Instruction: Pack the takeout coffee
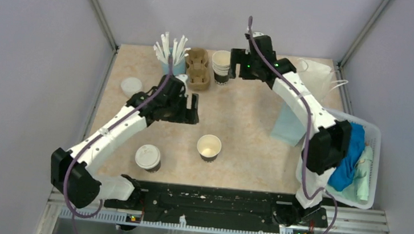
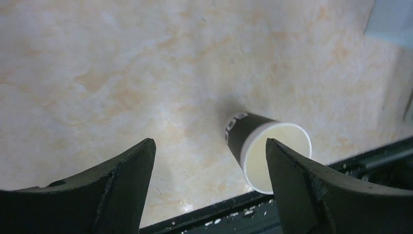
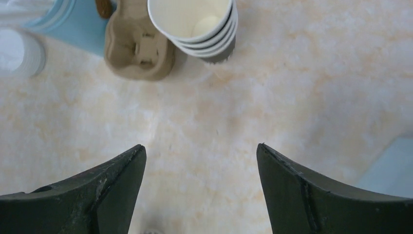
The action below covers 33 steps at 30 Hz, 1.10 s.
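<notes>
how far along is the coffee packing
Done: one lidded cup stands near the left arm's base. In hand: nothing; the left gripper and right gripper are both open and empty. Left: the open cup has no lid, a loose lid lies beyond the left arm, and the cardboard carrier at the back holds no cups.

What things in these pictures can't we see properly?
- Top view: the lid hides what is in the lidded cup.
- Top view: the right arm covers part of the basket.
- Left wrist view: print on the open cup is too blurred to read.
- Right wrist view: the top edge cuts off the cup stack and carrier.
</notes>
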{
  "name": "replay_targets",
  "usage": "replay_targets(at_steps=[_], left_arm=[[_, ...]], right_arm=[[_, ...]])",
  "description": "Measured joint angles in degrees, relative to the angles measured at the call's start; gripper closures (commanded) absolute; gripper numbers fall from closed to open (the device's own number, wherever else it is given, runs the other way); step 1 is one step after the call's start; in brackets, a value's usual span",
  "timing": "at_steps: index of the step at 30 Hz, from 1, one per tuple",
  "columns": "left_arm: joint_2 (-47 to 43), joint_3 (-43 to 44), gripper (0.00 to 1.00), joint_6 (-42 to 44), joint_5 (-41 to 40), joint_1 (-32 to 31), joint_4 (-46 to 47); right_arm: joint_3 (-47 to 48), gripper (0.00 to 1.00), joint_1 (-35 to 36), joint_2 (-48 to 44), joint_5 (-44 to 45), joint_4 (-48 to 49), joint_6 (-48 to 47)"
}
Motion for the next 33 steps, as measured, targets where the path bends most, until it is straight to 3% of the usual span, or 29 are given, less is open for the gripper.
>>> replay_targets(at_steps=[7, 16, 23, 33], left_arm=[[-1.9, 1.3, 0.14, -2.6, -4.1, 21.7, 0.3], [20.0, 15.7, 0.29, 0.4, -16.2, 38.4, 1.9], [33.3, 21.7, 0.38, 4.5, -20.0, 44.0, 2.2], [35.7, 23.8, 0.49, 6.4, -18.3, 45.1, 3.6]], right_arm=[[-14.7, 0.16, 0.0, -17.9, -7.0, -1.4, -1.0], [-19.0, 0.18, 0.0, -18.6, -14.9, -1.4, -1.9], [-19.0, 0.18, 0.0, -18.4, -16.9, -1.3, -2.4], [-19.0, 0.2, -0.1, -17.6, -18.3, -1.2, -2.8]])
